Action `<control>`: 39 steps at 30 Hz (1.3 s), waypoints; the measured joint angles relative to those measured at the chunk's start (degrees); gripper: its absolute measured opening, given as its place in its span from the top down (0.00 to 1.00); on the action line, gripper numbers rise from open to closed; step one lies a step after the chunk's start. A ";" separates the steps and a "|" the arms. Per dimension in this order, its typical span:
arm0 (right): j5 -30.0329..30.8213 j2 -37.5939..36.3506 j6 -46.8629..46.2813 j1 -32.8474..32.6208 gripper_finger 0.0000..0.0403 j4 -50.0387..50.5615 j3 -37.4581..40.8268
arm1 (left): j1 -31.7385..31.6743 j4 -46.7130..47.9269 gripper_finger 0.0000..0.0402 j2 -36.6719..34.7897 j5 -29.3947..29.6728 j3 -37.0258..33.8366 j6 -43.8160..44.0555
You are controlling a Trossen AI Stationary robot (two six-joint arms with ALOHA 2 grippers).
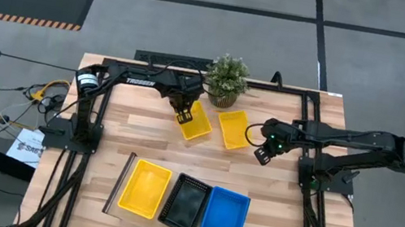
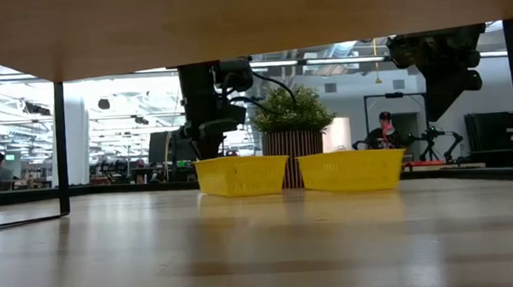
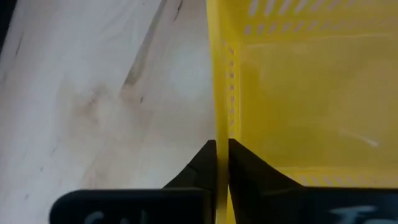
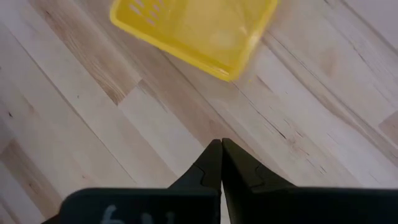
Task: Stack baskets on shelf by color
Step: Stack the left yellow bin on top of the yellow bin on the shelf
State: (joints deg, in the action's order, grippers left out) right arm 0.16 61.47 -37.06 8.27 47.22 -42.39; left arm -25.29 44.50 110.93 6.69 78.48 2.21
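Two yellow baskets sit on the tabletop in front of a potted plant: one (image 1: 197, 122) (image 2: 241, 175) and a second (image 1: 233, 128) (image 2: 352, 170) to its right, both flat on their bases. My left gripper (image 1: 182, 115) (image 3: 222, 144) is shut on the left one's side wall. My right gripper (image 1: 263, 153) (image 4: 221, 144) is shut on nothing and hovers above the table, just right of and nearer than the second basket (image 4: 193, 31). On the shelf (image 1: 121, 186) at the near edge stand a yellow (image 1: 144, 188), a black (image 1: 186, 204) and a blue basket (image 1: 224, 216) side by side. My left gripper pinches the perforated side wall (image 3: 222, 121) of the left yellow basket, on the side facing the table's left. One finger is inside the basket and one outside. The fingers come from above, pointing down. The basket's base looks level on the table in the low view.
The potted green plant (image 1: 226, 80) (image 2: 291, 123) stands right behind the two yellow baskets near the far edge. Bare tabletop lies between those baskets and the shelf. People and equipment show in the room beyond the table.
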 joint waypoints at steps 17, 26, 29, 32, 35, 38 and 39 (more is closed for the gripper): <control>-0.04 0.00 0.02 0.00 0.94 -0.02 0.00 | 3.32 14.45 1.00 -2.70 -0.79 11.84 1.36; -0.04 0.00 0.36 0.00 0.94 -0.02 0.00 | 3.75 25.29 1.00 -2.70 0.04 26.38 0.17; -0.04 0.00 1.10 0.00 0.94 -0.02 0.00 | 3.73 28.62 1.00 -2.70 0.03 31.61 -1.55; -0.04 0.00 1.12 0.00 0.94 -0.02 0.00 | 3.91 34.51 1.00 -2.70 -0.05 37.00 -4.10; -0.06 0.00 1.55 0.00 0.94 -0.02 0.00 | 4.17 40.46 1.00 -2.70 -0.25 42.74 -5.00; -0.06 0.00 1.85 0.00 0.94 -0.04 0.00 | 4.84 44.83 1.00 -2.68 -0.46 49.21 -4.83; -0.07 0.00 2.26 0.00 0.94 -0.04 0.00 | 5.27 45.67 1.00 -2.68 -1.19 51.32 -5.25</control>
State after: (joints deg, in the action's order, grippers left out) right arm 0.10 61.47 -34.80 8.27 47.18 -42.39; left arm -20.02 90.17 108.24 5.50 129.80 -3.04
